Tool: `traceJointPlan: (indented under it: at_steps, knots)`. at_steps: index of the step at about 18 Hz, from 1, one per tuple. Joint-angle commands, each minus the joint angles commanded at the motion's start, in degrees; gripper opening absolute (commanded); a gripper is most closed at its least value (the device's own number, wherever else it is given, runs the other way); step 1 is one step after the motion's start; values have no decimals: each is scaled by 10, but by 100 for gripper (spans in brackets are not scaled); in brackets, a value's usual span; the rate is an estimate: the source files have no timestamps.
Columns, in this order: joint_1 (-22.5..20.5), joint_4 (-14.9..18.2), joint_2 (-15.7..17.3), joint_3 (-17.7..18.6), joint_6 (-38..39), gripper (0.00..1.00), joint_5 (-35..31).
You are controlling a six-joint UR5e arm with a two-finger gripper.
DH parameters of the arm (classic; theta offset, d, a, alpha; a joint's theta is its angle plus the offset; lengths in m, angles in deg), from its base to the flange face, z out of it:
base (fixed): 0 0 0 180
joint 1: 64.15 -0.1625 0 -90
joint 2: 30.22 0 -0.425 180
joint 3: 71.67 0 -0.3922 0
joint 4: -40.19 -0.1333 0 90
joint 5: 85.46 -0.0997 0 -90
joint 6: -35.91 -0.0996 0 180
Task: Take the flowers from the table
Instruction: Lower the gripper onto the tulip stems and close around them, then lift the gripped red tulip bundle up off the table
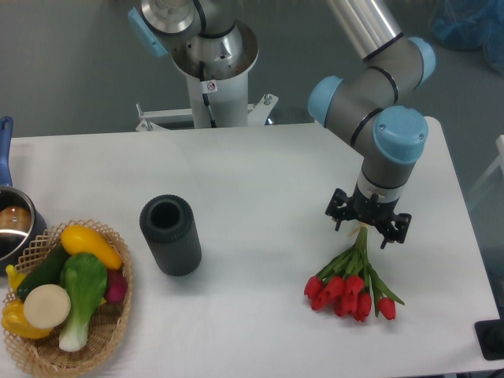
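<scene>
One bunch of flowers (351,287) lies near the right front of your white tabletop (260,173), red heads fanned toward you, green stems running up into the claw (368,224). Your claw is open, not clenched on the stem ends. Well to the left stands a dark ribbed cylinder (171,234); a wicker basket (110,331) of vegetables is cut off at the corner.
</scene>
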Motion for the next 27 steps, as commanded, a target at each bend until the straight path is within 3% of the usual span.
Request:
traceJointPlan:
  at_steps: [3, 15, 16, 17, 18, 21, 24, 25, 27]
  knots:
    - [1, -23, -13, 1, 1, 97, 0]
    - [10, -37, -42, -6, 2, 97, 0]
    - [11, -40, -44, -6, 2, 93, 0]
    - [11, -42, -44, -5, 2, 73, 0]
    - [11, -42, -44, -4, 1, 58, 1]
    - [11, -42, -44, -4, 1, 42, 1]
    - [11, -42, -43, -3, 2, 12, 1]
    - [11, -43, -42, -3, 3, 7, 1]
    - [10, -43, -39, -3, 11, 7, 1]
